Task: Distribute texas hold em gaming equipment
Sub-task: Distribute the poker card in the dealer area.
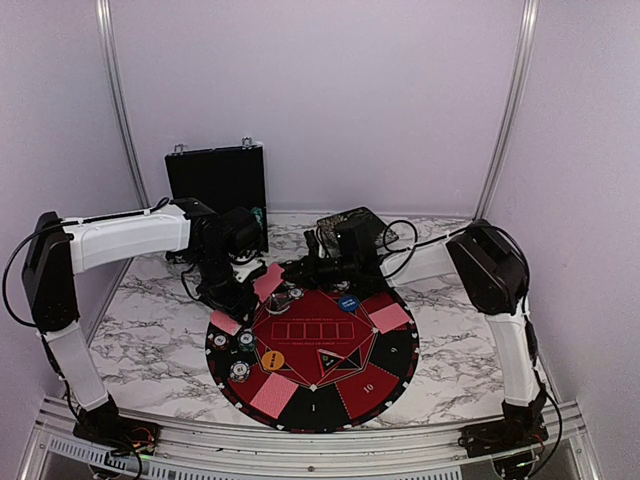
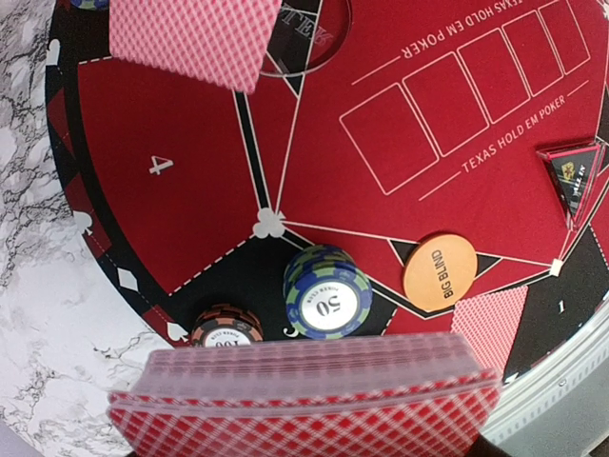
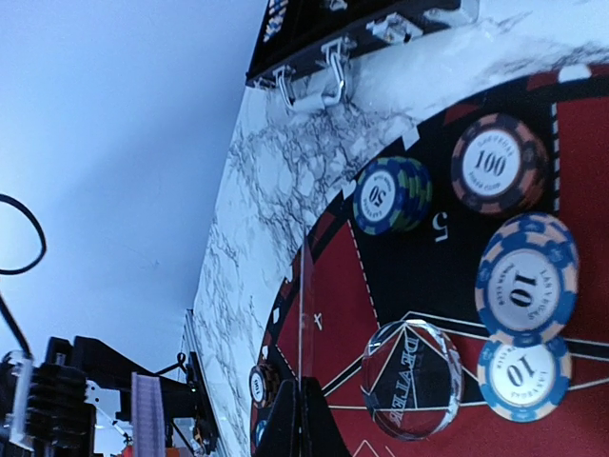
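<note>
Dealing judged in hand: deck [image 2: 304, 400] is clamped in left gripper [image 1: 238, 292] over left rim of mat [image 1: 310, 352], one card [image 1: 268, 281] is pinched in closed right gripper [image 3: 297, 419], next to be laid at an unserved seat.

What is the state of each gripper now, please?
Left gripper: closed on the deck of red-backed cards.
Right gripper: closed, pinching a single card.
</note>
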`<move>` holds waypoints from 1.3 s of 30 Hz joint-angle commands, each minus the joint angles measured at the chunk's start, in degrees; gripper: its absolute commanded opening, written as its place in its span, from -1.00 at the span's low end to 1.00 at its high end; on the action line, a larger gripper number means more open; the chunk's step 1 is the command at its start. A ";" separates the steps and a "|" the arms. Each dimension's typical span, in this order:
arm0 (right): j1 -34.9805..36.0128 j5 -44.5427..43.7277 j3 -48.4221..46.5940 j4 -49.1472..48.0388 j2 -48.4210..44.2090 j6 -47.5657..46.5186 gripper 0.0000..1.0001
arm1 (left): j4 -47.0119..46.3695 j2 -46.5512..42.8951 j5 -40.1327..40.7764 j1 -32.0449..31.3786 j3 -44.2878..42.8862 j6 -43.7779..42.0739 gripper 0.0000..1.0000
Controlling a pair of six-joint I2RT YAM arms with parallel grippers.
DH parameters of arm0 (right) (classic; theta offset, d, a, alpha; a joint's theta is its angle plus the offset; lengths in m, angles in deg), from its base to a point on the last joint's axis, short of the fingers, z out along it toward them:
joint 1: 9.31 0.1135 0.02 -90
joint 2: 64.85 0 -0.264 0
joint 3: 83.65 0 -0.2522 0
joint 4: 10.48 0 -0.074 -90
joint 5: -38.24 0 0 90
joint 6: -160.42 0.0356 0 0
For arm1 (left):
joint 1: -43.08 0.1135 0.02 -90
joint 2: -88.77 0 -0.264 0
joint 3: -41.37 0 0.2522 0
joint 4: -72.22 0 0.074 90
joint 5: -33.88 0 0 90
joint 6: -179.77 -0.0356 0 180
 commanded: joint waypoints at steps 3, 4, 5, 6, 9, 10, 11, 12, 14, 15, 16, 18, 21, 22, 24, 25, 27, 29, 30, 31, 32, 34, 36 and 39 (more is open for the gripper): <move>4.09 -1.97 -6.80 5.61 4.48 -3.24 -1.00 | 1.44 -2.83 0.70 0.59 0.30 0.55 -0.55; 4.53 -2.21 -7.51 6.09 4.92 -3.63 -1.00 | 1.46 -2.91 0.72 0.60 0.30 0.51 -0.55; 4.88 -2.43 -8.29 6.69 5.34 -3.90 -1.00 | 1.54 -2.95 0.71 0.60 0.38 0.56 -0.55; 5.17 -2.65 -9.04 7.30 5.74 -4.19 -1.00 | 1.54 -2.97 0.65 0.60 0.46 0.62 -0.54; 5.79 -3.19 -11.04 9.03 7.12 -4.74 -1.00 | 1.55 -3.16 0.69 0.60 0.63 0.63 -0.55; 5.88 -3.24 -11.49 9.41 7.45 -4.83 -1.00 | 1.55 -3.16 0.68 0.60 0.65 0.61 -0.54; 5.97 -3.32 -11.70 9.65 7.74 -4.95 -1.00 | 1.55 -3.15 0.67 0.60 0.65 0.66 -0.55; 6.17 -3.45 -11.85 9.95 7.86 -5.06 -1.00 | 1.55 -3.26 0.64 0.60 0.65 0.62 -0.55; 6.30 -4.09 -11.94 10.66 7.89 -5.42 -1.00 | 1.55 -3.23 0.60 0.60 0.74 0.53 -0.55; 6.33 -4.36 -11.96 11.00 7.77 -5.63 -0.97 | 1.51 -3.20 0.60 0.60 0.78 0.54 -0.55; 6.33 -4.61 -11.95 11.42 7.72 -5.78 -0.91 | 1.54 -3.26 0.58 0.60 0.82 0.50 -0.55; 6.28 -5.05 -11.87 12.14 7.39 -6.26 -0.79 | 1.55 -3.27 0.42 0.60 0.91 0.48 -0.54; 6.28 -5.43 -11.62 12.52 6.66 -6.78 -0.61 | 1.55 -3.26 0.37 0.60 1.07 0.52 -0.55; 6.33 -5.51 -11.61 12.72 6.33 -6.98 -0.56 | 1.55 -3.19 0.40 0.60 1.09 0.52 -0.55; 6.33 -5.75 -11.43 13.08 5.69 -7.39 -0.50 | 1.55 -3.14 0.30 0.60 1.09 0.53 -0.55; 6.37 -5.99 -11.36 13.29 5.34 -7.63 -0.47 | 1.55 -3.10 0.31 0.60 1.09 0.52 -0.55; 6.33 -6.44 -11.18 13.60 4.80 -7.85 -0.44 | 1.50 -3.03 0.31 0.60 1.16 0.47 -0.55; 6.25 -6.54 -10.96 13.53 4.54 -7.77 -0.39 | 1.55 -3.08 0.31 0.60 1.18 0.45 -0.55; 6.25 -6.45 -11.03 13.49 4.52 -7.67 -0.38 | 1.55 -3.13 0.27 0.60 1.26 0.45 -0.55; 6.30 -6.50 -11.14 13.51 4.58 -7.72 -0.37 | 1.53 -3.17 0.14 0.60 1.27 0.40 -0.55; 6.29 -6.68 -11.26 13.54 4.62 -7.80 -0.35 | 1.55 -3.17 0.08 0.60 1.33 0.43 -0.55; 6.27 -7.47 -11.96 14.54 4.72 -8.36 -0.32 | 1.51 -3.27 0.12 0.60 1.42 0.33 -0.55; 6.29 -7.96 -12.20 14.74 4.60 -8.50 -0.31 | 1.54 -3.25 0.06 0.60 1.44 0.28 -0.55; 6.25 -9.39 -12.59 15.86 4.29 -9.29 -0.25 | 1.55 -3.12 0.05 0.60 1.44 0.27 -0.55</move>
